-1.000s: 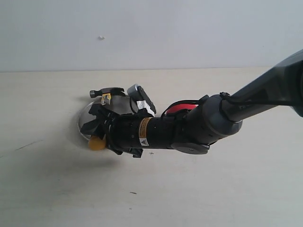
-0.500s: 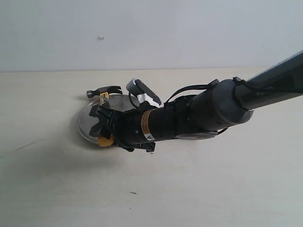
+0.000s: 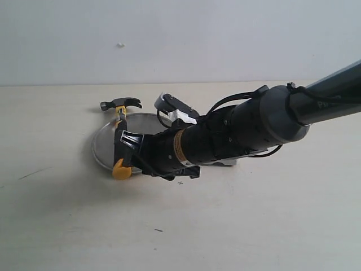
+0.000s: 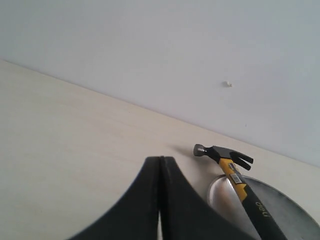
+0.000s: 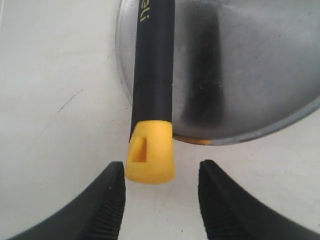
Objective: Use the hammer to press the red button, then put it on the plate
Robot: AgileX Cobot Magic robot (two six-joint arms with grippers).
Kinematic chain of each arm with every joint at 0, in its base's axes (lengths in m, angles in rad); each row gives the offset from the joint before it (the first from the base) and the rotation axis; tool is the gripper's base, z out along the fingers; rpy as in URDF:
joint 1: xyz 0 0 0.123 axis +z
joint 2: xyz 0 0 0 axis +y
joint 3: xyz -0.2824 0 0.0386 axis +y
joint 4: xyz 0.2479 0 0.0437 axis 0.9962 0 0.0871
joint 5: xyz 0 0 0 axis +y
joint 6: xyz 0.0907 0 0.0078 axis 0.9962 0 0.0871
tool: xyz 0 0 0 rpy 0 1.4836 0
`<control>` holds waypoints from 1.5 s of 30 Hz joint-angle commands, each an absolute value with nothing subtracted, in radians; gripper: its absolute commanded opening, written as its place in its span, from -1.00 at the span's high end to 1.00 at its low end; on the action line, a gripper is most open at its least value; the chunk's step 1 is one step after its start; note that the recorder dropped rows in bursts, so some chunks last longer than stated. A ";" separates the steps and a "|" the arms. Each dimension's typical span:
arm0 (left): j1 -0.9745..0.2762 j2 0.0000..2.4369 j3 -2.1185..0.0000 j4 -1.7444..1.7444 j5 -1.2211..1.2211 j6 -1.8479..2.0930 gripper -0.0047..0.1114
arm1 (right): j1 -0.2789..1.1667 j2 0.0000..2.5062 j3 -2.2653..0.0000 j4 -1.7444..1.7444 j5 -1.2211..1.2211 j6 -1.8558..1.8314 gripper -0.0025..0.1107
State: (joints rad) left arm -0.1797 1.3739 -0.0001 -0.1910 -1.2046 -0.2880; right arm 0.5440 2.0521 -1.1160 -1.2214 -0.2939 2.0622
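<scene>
Right hand (image 5: 161,172) has its fingers spread, one on each side of the yellow butt of the hammer (image 5: 152,75), gripping nothing. The hammer lies across the plate (image 3: 98,149), its head past the plate's far rim and its butt overhanging the near rim above the tabletop (image 3: 254,226). The placing looks done. To finish cleanly, back straight away from the plate along the handle's line, fingers wide, so no pad nudges the butt. Left hand (image 4: 160,165), fingers pressed together and empty, is not at the plate.
</scene>
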 commanded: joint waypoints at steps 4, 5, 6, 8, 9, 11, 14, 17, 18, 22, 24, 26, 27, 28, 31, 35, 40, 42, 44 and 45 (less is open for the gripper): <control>-0.187 1.369 0.000 -0.188 -1.221 -0.293 0.92 | 0.547 1.956 -1.103 -1.292 -0.197 2.044 0.33; -0.187 1.369 0.000 -0.188 -1.221 -0.293 0.92 | 0.547 1.928 -1.087 -1.292 -0.181 2.030 0.42; -0.187 1.369 0.000 -0.188 -1.221 -0.293 0.92 | 0.547 1.897 -1.072 -1.292 -0.165 2.017 0.49; -0.187 1.369 0.000 -0.188 -1.221 -0.293 0.92 | 0.547 1.826 -1.025 -1.292 -0.105 1.959 0.68; -0.187 1.369 0.000 -0.188 -1.221 -0.293 0.92 | 0.547 1.795 -1.006 -1.292 -0.075 1.929 0.74; -0.187 1.367 0.000 -0.188 -1.221 -0.293 0.92 | 0.547 1.709 -0.950 -1.292 -0.007 1.863 0.88; -0.187 1.330 0.000 -0.186 -1.221 -0.290 0.92 | 0.547 1.567 -0.853 -1.292 0.111 1.777 0.96; -0.187 1.252 0.000 -0.133 -1.221 -0.249 0.92 | 0.547 1.391 -0.742 -1.296 0.229 1.691 0.96; -0.187 1.215 0.000 -0.112 -1.215 -0.240 0.92 | 0.547 1.341 -0.716 -1.308 0.266 1.679 0.96; -0.187 1.048 0.000 -0.118 -1.036 -0.183 0.92 | 0.547 1.103 -0.613 -1.395 0.327 1.699 0.96; -0.187 0.956 0.000 -0.136 -0.923 -0.189 0.92 | 0.547 0.987 -0.575 -1.455 0.327 1.758 0.96; -0.187 0.849 0.000 -0.139 -0.839 -0.222 0.92 | 0.547 0.884 -0.546 -1.541 0.317 1.827 0.96; -0.187 0.793 0.000 -0.132 -0.796 -0.224 0.92 | 0.547 0.836 -0.533 -1.582 0.315 1.860 0.96; -0.187 0.737 0.000 -0.130 -0.751 -0.224 0.92 | 0.547 0.799 -0.523 -1.604 0.302 1.886 0.96; -0.187 0.583 0.000 -0.130 -0.621 -0.224 0.92 | 0.547 0.688 -0.488 -1.624 0.260 1.896 0.96; -0.187 0.380 0.000 -0.134 -0.458 -0.242 0.92 | 0.547 0.563 -0.427 -1.634 0.219 1.894 0.96; -0.187 0.147 -0.001 -0.134 -0.212 -0.265 0.92 | 0.547 0.428 -0.338 -1.634 0.153 1.889 0.96; -0.187 0.075 -0.002 -0.134 -0.156 -0.298 0.92 | 0.547 0.386 -0.308 -1.634 0.128 1.889 0.96; -0.187 0.003 -0.003 -0.134 -0.109 -0.320 0.92 | 0.547 0.351 -0.281 -1.632 0.112 1.889 0.96; -0.187 0.000 -0.003 -0.134 -0.085 -0.322 0.92 | 0.547 0.339 -0.272 -1.632 0.108 1.889 0.96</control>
State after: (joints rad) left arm -0.1797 0.0468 0.0022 -0.1263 -0.1565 -0.2934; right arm 0.5459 0.3803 -0.3016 -1.6208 0.1320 1.8893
